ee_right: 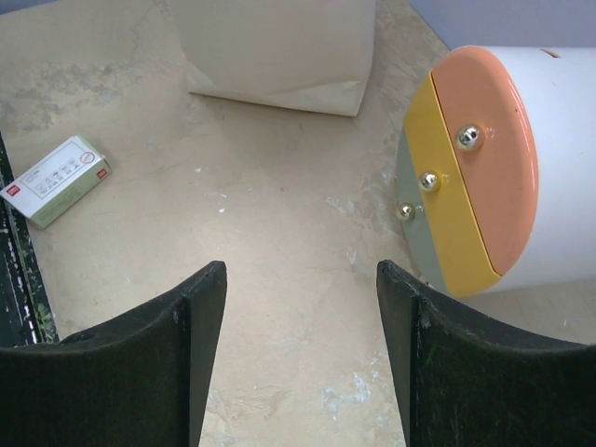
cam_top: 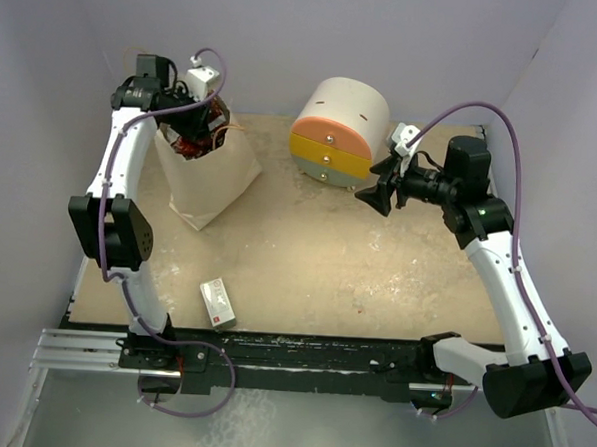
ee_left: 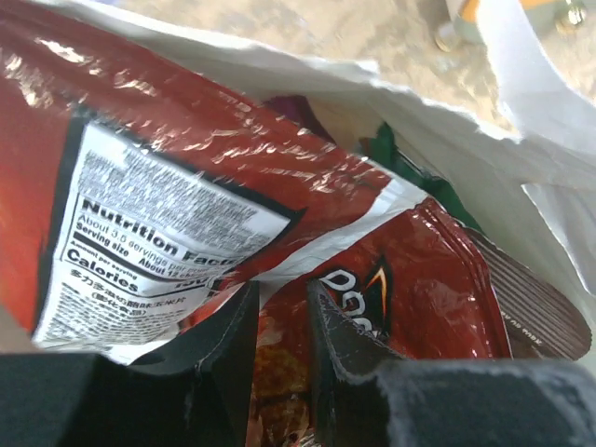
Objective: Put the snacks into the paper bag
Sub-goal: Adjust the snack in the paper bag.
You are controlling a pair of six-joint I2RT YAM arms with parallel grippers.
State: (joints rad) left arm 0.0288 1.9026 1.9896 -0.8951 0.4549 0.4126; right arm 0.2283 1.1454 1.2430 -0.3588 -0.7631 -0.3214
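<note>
- Red chip bag [ee_left: 186, 121]: glossy crinkled foil. A white panel is printed "Nutrition Facts", "About 3.5 servings per container", "Serving size" and "Calories", with Chinese lines beneath. A logo starting "Do" is read on red foil just past the left claw's tips.
- Green packet [ee_left: 391, 149]: partly seen beyond the chip bag.
- Paper bag [cam_top: 216, 179]: cream, upright, open-topped. The snacks are lodged inside, around the left claw.
- Left claw [ee_left: 281, 307]: fingers close together, with red foil seen in the gap. A clamp cannot be told.
- Right claw [ee_right: 303, 354]: fingers wide apart, above the table [ee_right: 279, 233].
- Small box [ee_right: 56, 182]: white-green, left of the right claw and nearer the robot's base. Its print is unreadable.
- Drawer unit [ee_right: 494, 168]: ahead-left of the right claw.
</note>
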